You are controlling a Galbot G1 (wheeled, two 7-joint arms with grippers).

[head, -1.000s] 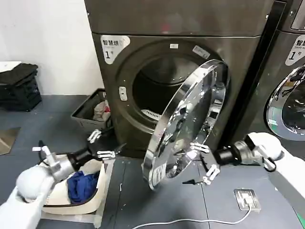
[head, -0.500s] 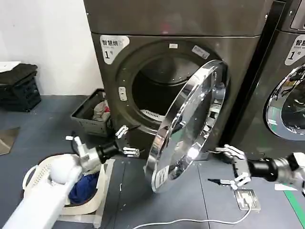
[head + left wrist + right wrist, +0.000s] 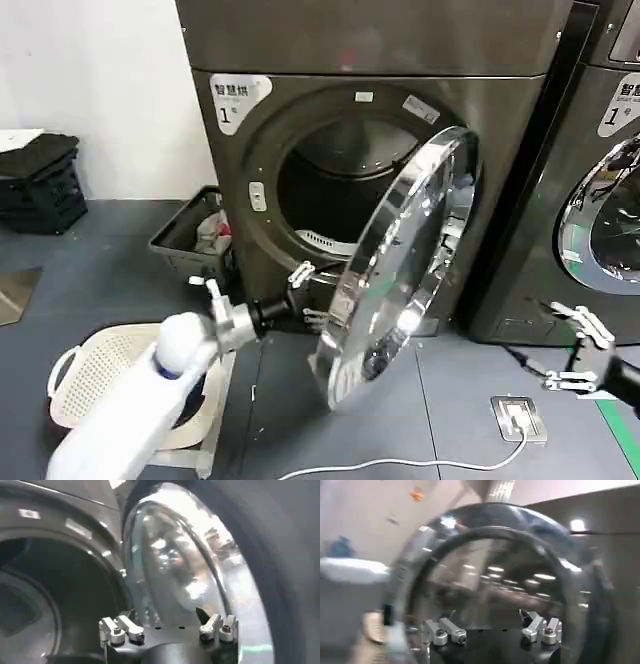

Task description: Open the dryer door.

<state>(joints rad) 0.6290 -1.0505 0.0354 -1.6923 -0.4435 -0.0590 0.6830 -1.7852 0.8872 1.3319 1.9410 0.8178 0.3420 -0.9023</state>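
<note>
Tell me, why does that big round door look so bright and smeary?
Head view: the dryer door has a chrome ring that mirrors the ceiling lights as white glare. Left wrist view: the door is streaked with blur. Right wrist view: soft focus, lamp reflections across the glass.

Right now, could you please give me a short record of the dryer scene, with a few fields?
dryer door: swung partly open, drum opening exposed
left gripper: open, at the door's inner lower edge, empty
right gripper: open, off to the right of the door, near the floor, holding nothing
laundry basket: white, on the floor on the left
neighbouring machine: door shut
</note>
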